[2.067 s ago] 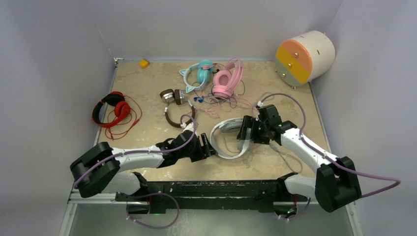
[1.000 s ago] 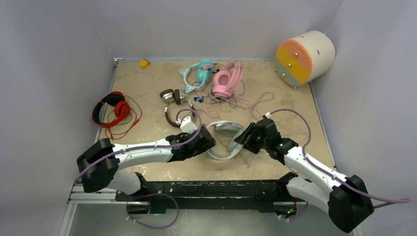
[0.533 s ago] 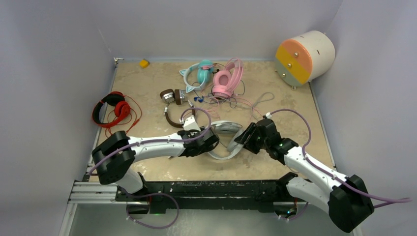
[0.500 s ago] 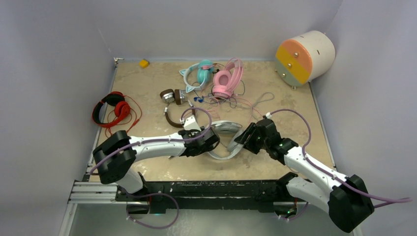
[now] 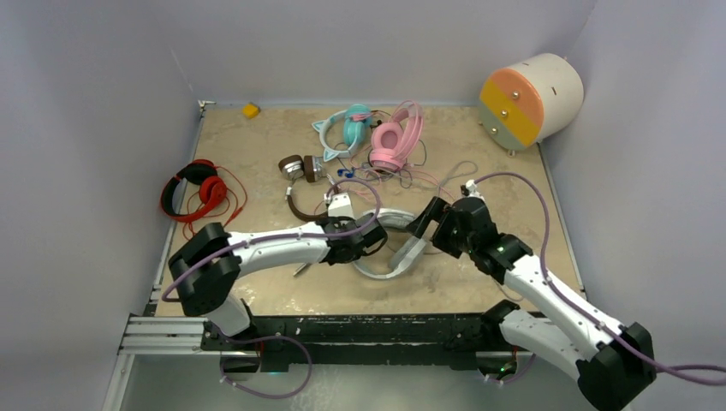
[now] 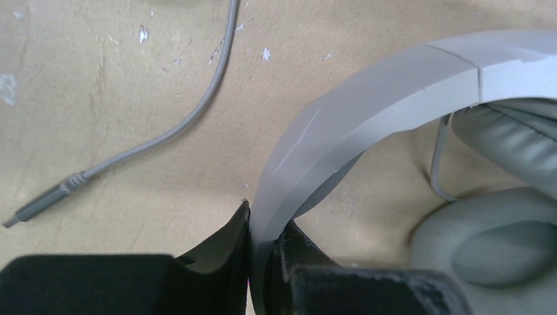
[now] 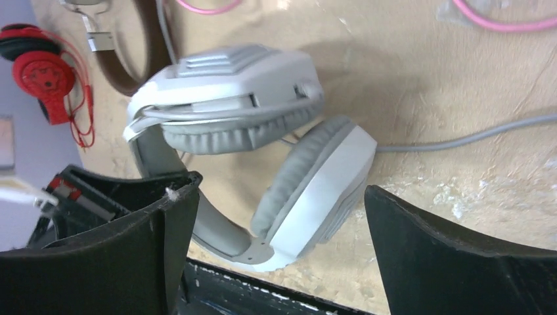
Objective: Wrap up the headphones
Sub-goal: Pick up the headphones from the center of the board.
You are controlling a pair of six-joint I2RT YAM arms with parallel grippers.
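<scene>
Since half a second earlier the left gripper has shut onto the headband of the grey-white headphones. The right gripper has let go and sprung wide, its arm pulling slightly up the frame. The headphones sit just below the middle of the top view, cups apparently down on the table.

Nearest, the table's front edge and the black rail run not far under the band's lower curve. A pull down the frame would likely carry the set over that lip. The left fingers pinch the smooth band only with their tips, so it may well swivel or slide out once lifted, since nothing else holds it. The right fingers stand spread on either side of the lower cup without touching it, and a careless close could shove the cup rather than catch it. The grey cable lies loose, its plug at the left of the left wrist view. It seems to pass near the left arm, where it could snag once winding begins.

Farther up, the brown pair lies just beside the left wrist. Pink and blue cords from the pink pair spread close above the cups, and a sweep there risks dragging them. Bare table opens at lower right and between the left arm and the red pair, while the back is crowded.
</scene>
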